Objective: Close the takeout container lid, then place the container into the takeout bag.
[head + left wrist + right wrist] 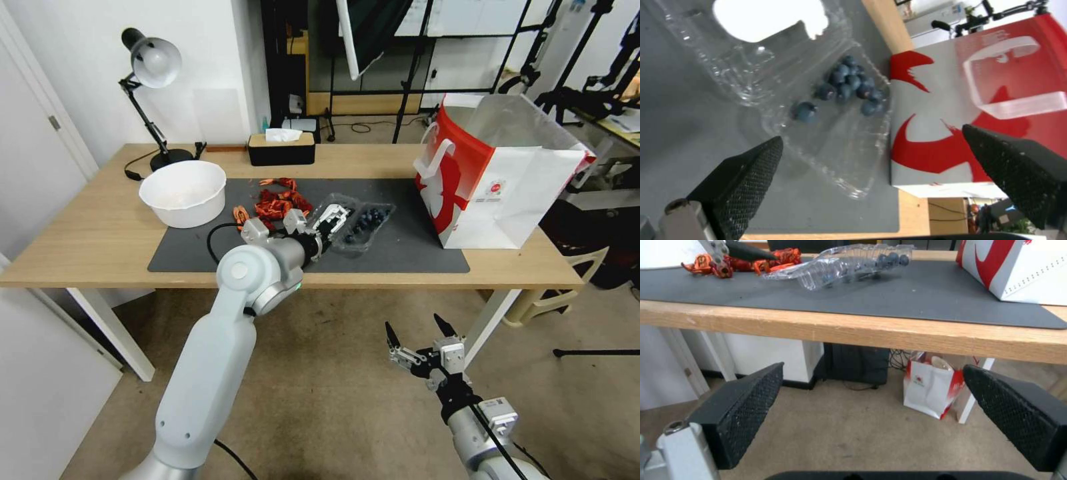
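Observation:
The takeout container (365, 227) lies open on the dark mat, blueberries (849, 87) showing in its clear base (831, 140). Its lid (331, 212), with the white label (769, 20), is folded back flat beside the base. My left gripper (329, 233) hovers open over the container's lid end, and its fingers (746, 176) are above the container without touching it. The takeout bag (493, 180) stands upright and open to the right of the container. My right gripper (417, 333) is held open in front of the table's front edge. From there the container (849, 263) and the bag (1018, 266) show above it.
A white bowl (183, 192), red-orange toy pieces (277, 200), a black tissue box (281, 148) and a desk lamp (152, 67) are on the left and back of the table. The mat (413, 257) has bare room in front of the bag. A small bag (931, 390) stands under the table.

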You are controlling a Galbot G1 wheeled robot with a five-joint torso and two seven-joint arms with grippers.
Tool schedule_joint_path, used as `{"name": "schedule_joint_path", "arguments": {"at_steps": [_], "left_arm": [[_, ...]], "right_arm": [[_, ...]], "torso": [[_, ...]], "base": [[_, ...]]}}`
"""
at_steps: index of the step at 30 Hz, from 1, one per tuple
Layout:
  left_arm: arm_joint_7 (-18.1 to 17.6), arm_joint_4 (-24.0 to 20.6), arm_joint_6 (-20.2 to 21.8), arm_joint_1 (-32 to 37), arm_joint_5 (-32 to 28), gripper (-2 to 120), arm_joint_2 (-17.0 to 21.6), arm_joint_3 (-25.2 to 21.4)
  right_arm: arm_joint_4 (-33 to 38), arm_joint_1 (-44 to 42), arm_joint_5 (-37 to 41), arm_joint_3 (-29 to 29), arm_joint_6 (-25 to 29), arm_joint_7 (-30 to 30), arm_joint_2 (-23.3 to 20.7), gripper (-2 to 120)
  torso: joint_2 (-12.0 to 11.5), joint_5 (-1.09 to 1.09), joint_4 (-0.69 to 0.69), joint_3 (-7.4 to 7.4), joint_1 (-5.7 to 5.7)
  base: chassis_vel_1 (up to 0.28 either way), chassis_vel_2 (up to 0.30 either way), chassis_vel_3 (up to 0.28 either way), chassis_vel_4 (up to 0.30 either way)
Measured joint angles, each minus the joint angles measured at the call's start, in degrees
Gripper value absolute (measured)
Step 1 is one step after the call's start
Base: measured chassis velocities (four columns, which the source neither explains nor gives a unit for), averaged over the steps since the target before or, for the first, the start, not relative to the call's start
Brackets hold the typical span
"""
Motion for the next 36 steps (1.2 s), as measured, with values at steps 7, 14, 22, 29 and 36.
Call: {"name": "schedule_joint_path", "arguments": {"at_steps": [7, 14, 22, 29, 36], "left_arm": [[0.16, 2.28, -0.07, -0.41, 0.91, 100, -0.3, -0.11], [0.65, 3.33, -0.15, -0.4, 1.62, 100, -0.36, -0.26], [1.29, 4.46, -0.3, -0.47, 2.1, 100, -0.66, -0.23], [2.19, 5.45, -0.59, -0.8, 2.99, 100, -1.07, 0.04], [2.47, 6.21, -0.49, -0.96, 2.92, 100, -1.09, 0.11]], "right_arm": [[-0.13, 0.04, -0.05, -0.11, 0.17, -0.06, 0.06, 100], [-0.19, 0.03, -0.24, -0.21, 0.26, -0.13, 0.15, 100], [-0.26, -0.03, -0.5, -0.29, 0.38, -0.15, 0.29, 100], [-0.51, -0.12, -0.87, -0.41, 0.62, -0.21, 0.46, 100], [-1.19, 0.07, -1.44, -0.83, 0.67, -0.24, 0.68, 100]], "torso": [[0.0, 0.0, 0.0, 0.0, 0.0], [0.0, 0.0, 0.0, 0.0, 0.0], [0.0, 0.0, 0.0, 0.0, 0.0], [0.0, 0.0, 0.0, 0.0, 0.0], [0.0, 0.0, 0.0, 0.0, 0.0]], "base": [[0.0, 0.0, 0.0, 0.0], [0.0, 0.0, 0.0, 0.0], [0.0, 0.0, 0.0, 0.0], [0.0, 0.0, 0.0, 0.0], [0.0, 0.0, 0.0, 0.0]]}}
